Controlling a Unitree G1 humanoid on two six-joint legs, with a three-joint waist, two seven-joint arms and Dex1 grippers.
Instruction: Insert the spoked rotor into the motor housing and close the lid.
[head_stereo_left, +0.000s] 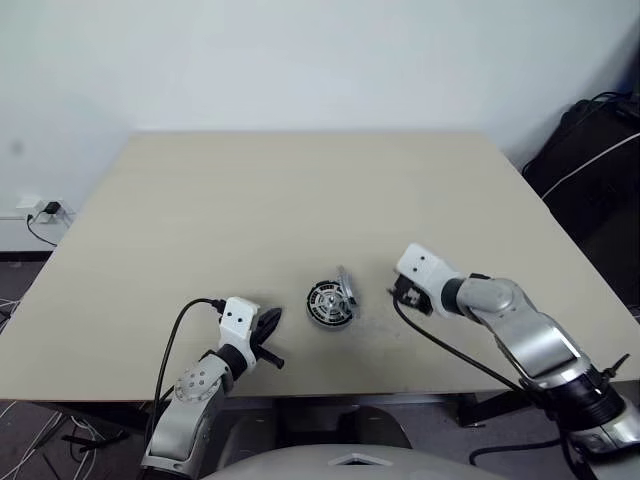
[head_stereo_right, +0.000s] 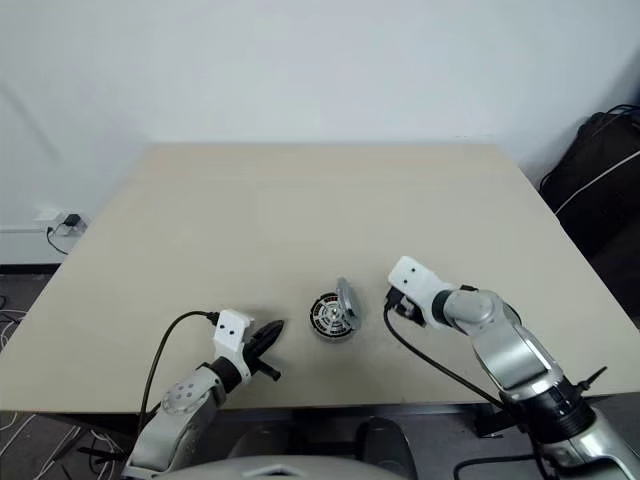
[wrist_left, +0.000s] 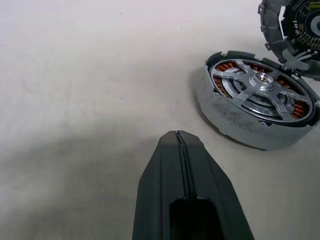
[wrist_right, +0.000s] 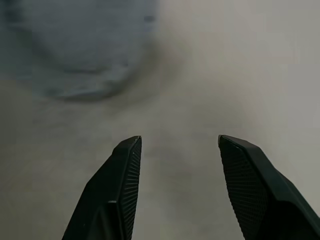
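Near the table's front stands the motor housing, a round grey body with copper windings showing inside. The silver spoked rotor lies seated in it, hub up. Tilted on its edge, the lid leans against the housing's right side, its dark inner face turned toward the rotor. To the left of the housing, a short gap away, my left gripper is shut and empty, with its joined fingertips pointing at the housing. My right gripper is open with only bare table between its fingers, and it hovers just right of the lid.
The beige table stretches far back. Its front edge runs beneath my arms. A black bag with a white cable sits on the floor past the right edge. A wall socket with plugs is at the far left.
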